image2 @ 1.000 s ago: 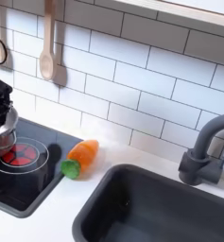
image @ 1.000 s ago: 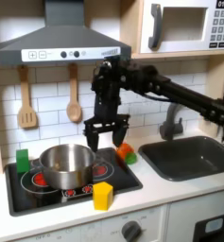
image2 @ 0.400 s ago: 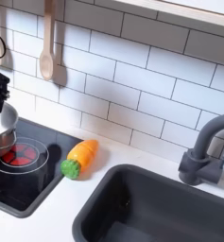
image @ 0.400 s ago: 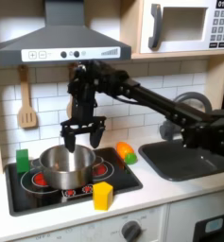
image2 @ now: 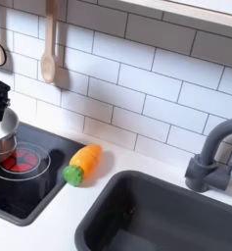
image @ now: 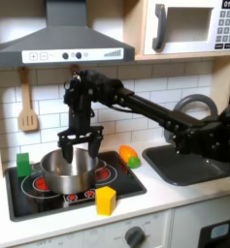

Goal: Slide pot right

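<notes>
The black pincer (image: 76,145) has swung over from the orange toy carrot (image: 129,155) and dropped, fingers spread, over the round shiny silver metal pot (image: 68,169); sliding hasn't begun.

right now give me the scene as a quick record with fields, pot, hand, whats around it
pot: silver pot on the black stovetop, over the burners toward the first exterior view's left
hand: hand low over the pot's rim, fingers spread
green block: at the stovetop's back corner
yellow block: at the stovetop's front edge
toy carrot: between stovetop and sink
wall: two wooden utensils hanging
</notes>
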`<move>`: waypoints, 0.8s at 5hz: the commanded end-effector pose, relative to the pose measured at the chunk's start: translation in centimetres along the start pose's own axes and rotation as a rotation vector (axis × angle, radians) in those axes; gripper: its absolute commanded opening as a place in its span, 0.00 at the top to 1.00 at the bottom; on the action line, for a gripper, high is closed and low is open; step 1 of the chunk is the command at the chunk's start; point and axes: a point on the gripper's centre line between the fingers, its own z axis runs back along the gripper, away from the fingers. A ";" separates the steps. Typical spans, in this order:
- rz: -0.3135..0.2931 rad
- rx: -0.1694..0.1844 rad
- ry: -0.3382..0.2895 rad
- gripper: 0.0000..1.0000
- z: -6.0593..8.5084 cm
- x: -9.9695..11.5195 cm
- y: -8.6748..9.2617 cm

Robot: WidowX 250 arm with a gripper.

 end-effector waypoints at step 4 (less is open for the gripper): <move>-0.064 -0.027 0.071 0.00 -3.0 0.6 -0.7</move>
